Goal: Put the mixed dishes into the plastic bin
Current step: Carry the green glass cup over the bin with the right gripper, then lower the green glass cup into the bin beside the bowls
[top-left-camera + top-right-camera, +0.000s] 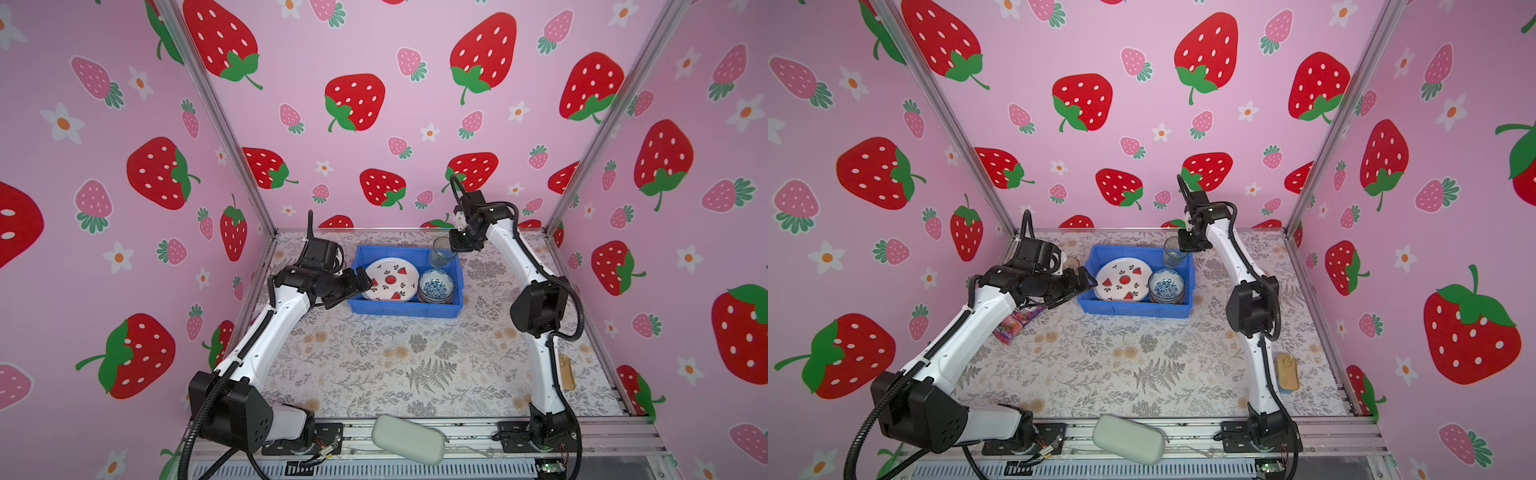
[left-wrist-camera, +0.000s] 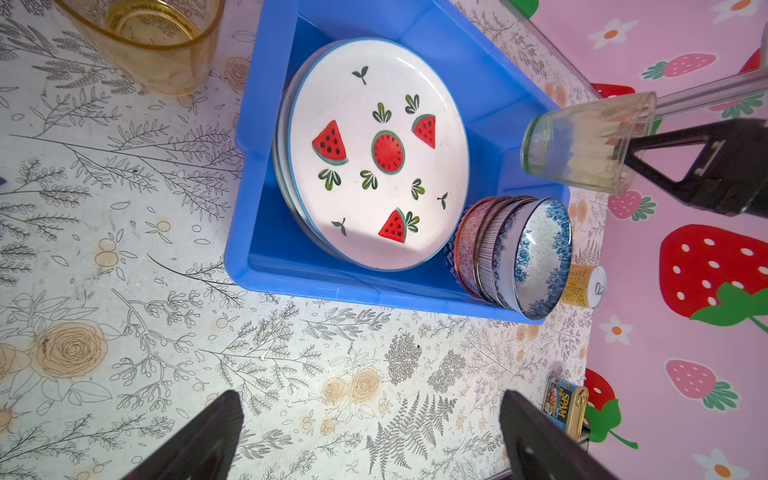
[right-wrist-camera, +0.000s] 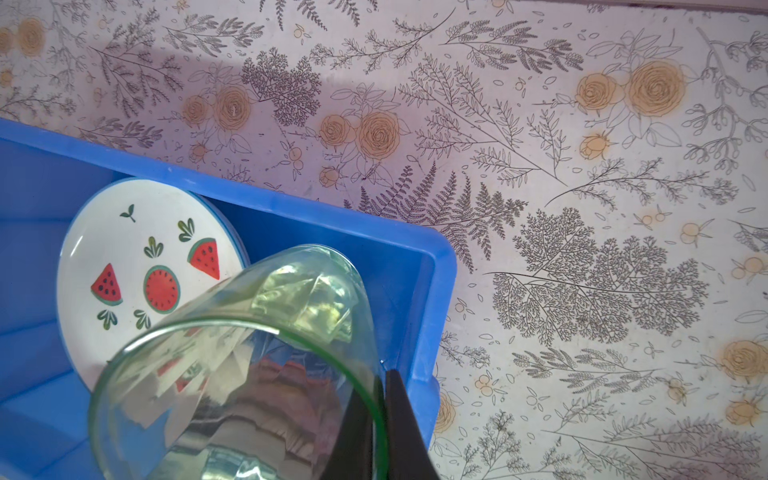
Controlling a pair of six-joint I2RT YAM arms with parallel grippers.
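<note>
Pink strawberry-print walls (image 1: 374, 62) are enclosing a floral surface (image 1: 374, 365) on three sides. Reading both top views as a clock face with the arm bases at 6, the bin (image 1: 405, 309) is sitting toward 12 o'clock on the surface. Inside it, the watermelon plate (image 1: 390, 279) is lying in the 9 o'clock half. It is resting on a second plate (image 2: 280, 174), whose edge is just showing in the left wrist view. A stack of bowls (image 1: 436, 286) is sitting in the bin's 4 o'clock corner, with the blue-white one on top.

The right arm (image 1: 536, 299) is leaning in from 3 o'clock. Its jaws are pinching the wall of the green glass (image 1: 441, 252), one finger (image 3: 409, 432) outside and the other inside. The glass is hanging tilted over the bin's 1 o'clock corner; whether it is touching the bin cannot be told.

The left arm (image 1: 266, 328) is leaning in from 7 o'clock. Its jaws are standing wide apart and empty at the bin's 9 o'clock rim, with only surface showing between the fingers (image 2: 199, 440).

The amber glass (image 1: 1072, 262) is standing upright on the surface at the bin's 10 o'clock, outside it. A candy bag (image 1: 1017, 324) is lying under the left arm at 8 o'clock. A pouch (image 1: 409, 439) is lying on the metal rail at 6 o'clock. A tin (image 1: 1287, 372) is lying beside the right arm at 4 o'clock.
</note>
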